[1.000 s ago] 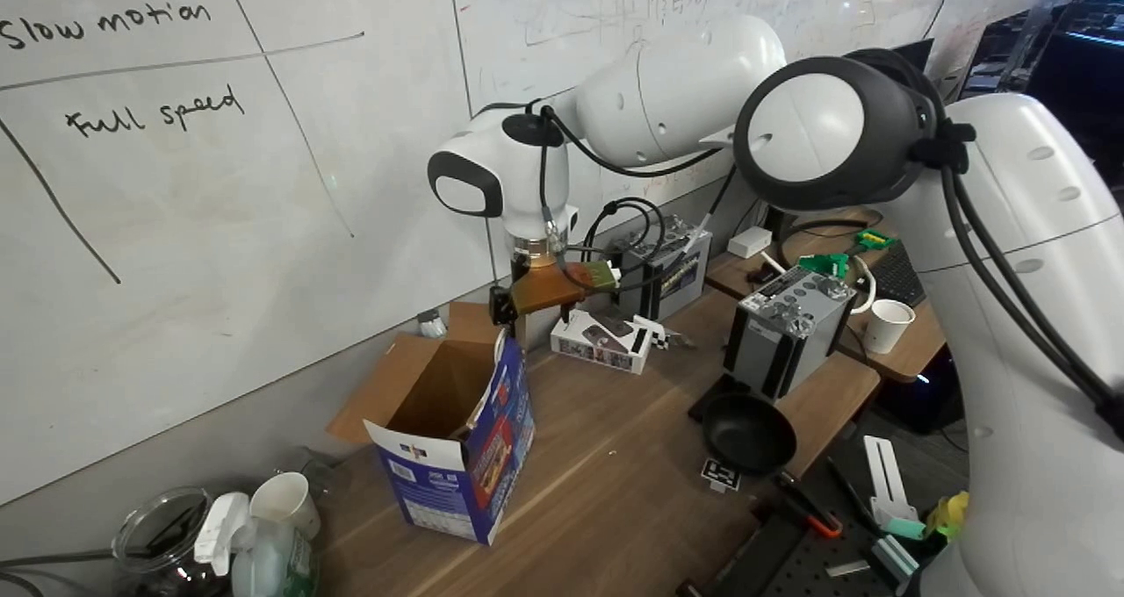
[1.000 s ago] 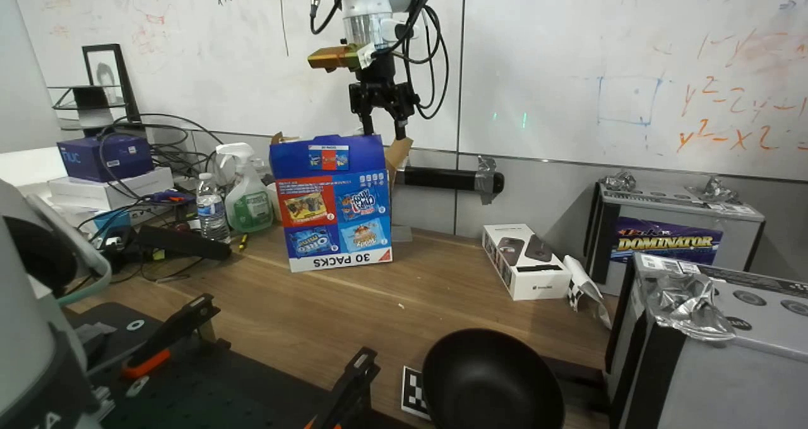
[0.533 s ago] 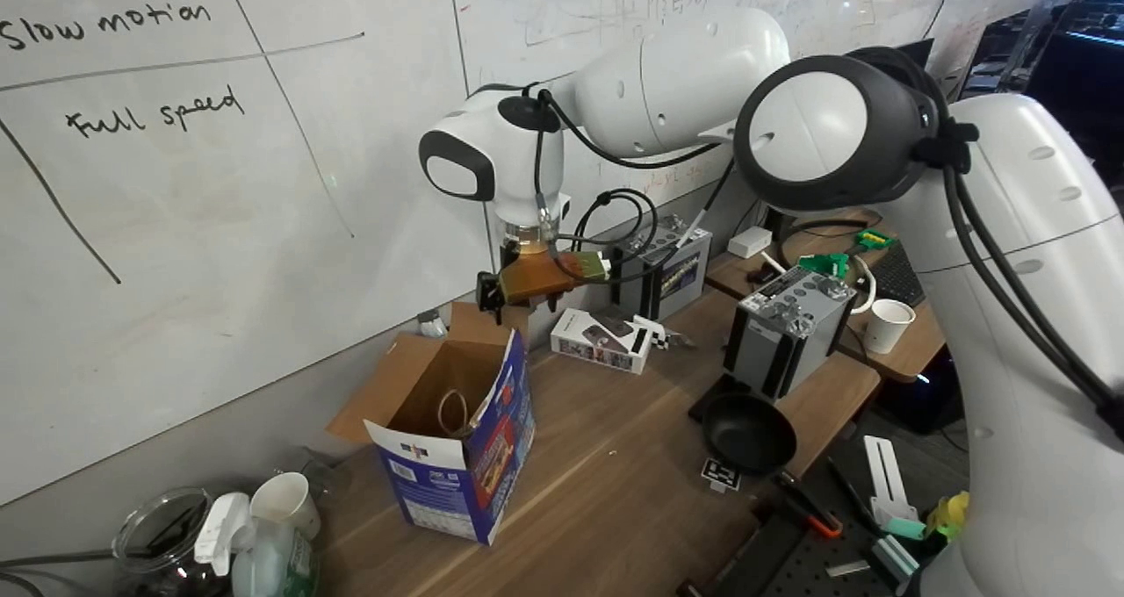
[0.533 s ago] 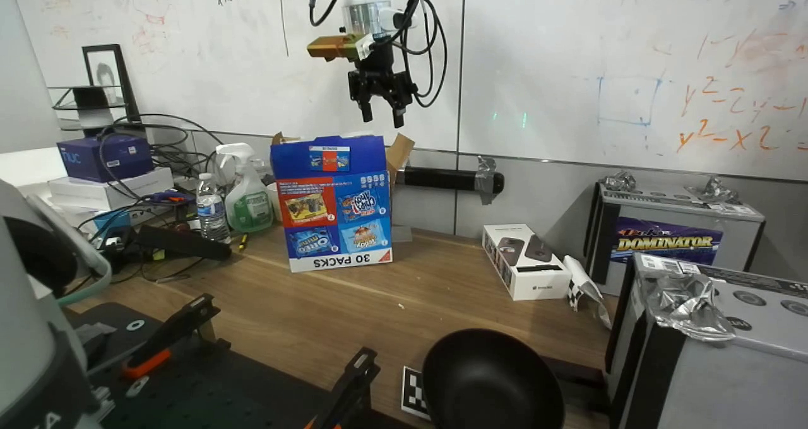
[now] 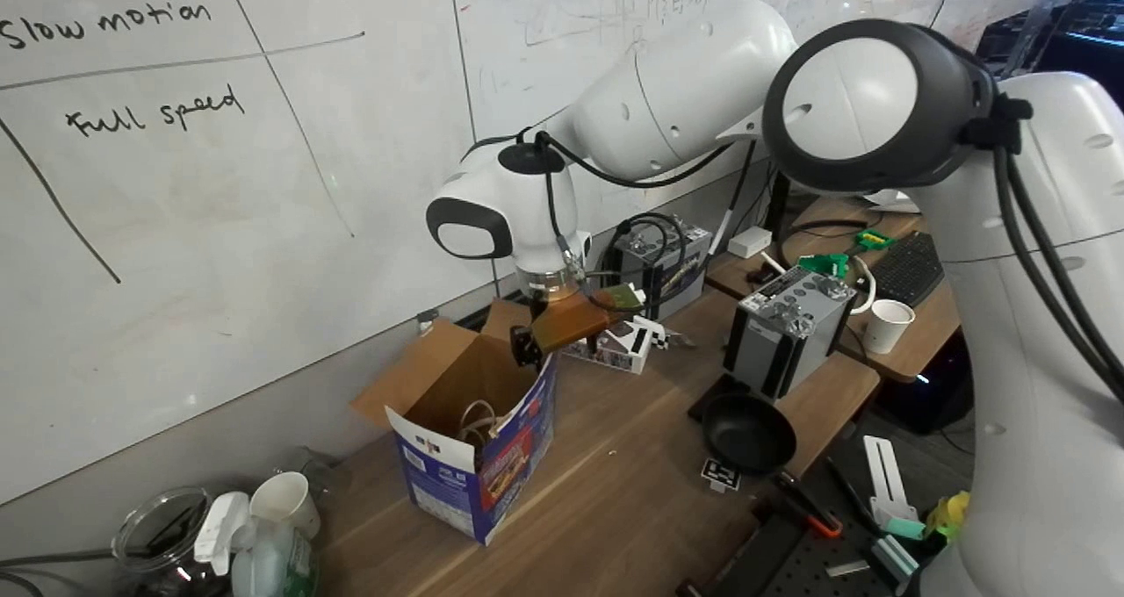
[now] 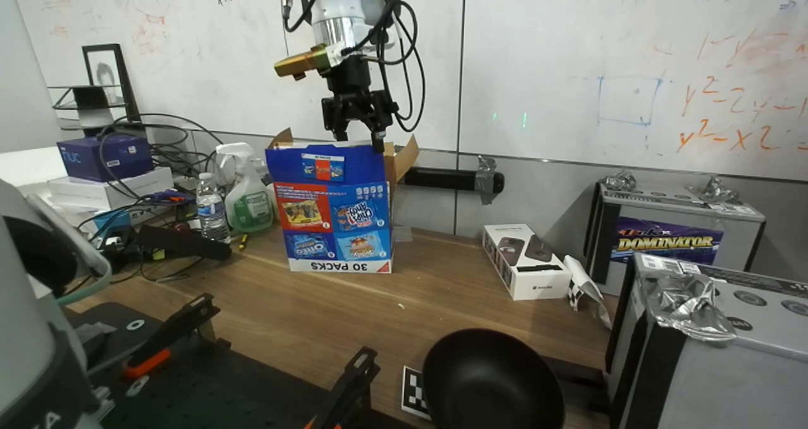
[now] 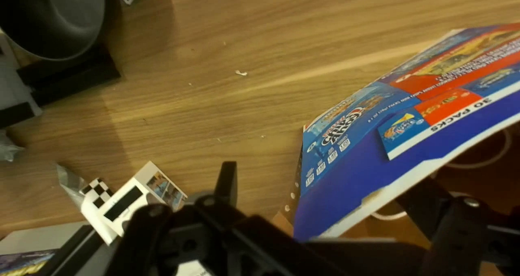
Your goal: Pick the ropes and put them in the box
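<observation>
We see white, flexible, looped ropes (image 7: 475, 165) inside the brown, blue-printed cardboard box (image 6: 334, 221); whether every one is in, we cannot tell. Presumably it stands mouth-up on the brown wood-grained surface (image 6: 353, 296) to receive them. The black two-fingered tool (image 6: 359, 139) is spread, apparently astride one thin, ragged-edged panel, perhaps to nudge it. The ropes' smooth curves look springy beside that stiff card.

Black pan (image 6: 492, 378), spray bottle (image 6: 249, 200) beside water bottle (image 6: 213, 209).
</observation>
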You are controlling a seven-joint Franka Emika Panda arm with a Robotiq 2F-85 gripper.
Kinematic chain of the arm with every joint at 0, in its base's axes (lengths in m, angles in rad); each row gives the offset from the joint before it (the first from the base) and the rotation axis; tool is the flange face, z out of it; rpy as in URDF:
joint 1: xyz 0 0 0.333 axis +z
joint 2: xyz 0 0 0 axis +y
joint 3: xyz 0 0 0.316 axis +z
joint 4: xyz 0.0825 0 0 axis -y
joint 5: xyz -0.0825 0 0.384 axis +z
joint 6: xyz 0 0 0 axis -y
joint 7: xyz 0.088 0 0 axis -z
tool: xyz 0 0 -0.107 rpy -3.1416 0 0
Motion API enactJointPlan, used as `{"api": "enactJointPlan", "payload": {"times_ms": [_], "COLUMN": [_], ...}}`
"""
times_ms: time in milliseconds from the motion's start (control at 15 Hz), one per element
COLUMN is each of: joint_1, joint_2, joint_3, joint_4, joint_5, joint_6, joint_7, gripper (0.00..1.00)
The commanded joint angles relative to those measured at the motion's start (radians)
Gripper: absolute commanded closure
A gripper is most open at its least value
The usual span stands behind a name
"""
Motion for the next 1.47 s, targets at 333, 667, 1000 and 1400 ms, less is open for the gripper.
{"api": "enactJointPlan", "payload": {"times_ms": [333, 667, 1000, 1400], "joint_1": [-0.127, -0.443, -0.767, -1.162], "joint_2": [-0.383, -0.46, -0.383, -0.256], "joint_3": [0.093, 0.413, 0.795, 1.233], "joint_4": [-0.335, -0.325, -0.303, -0.491], "joint_5": [0.0, -0.002, -0.002, -0.002], "joint_6": [0.01, 0.014, 0.043, 0.023], "joint_7": [0.008, -0.06, -0.224, -0.267], "gripper": [0.0, 0.0, 0.0, 0.0]}}
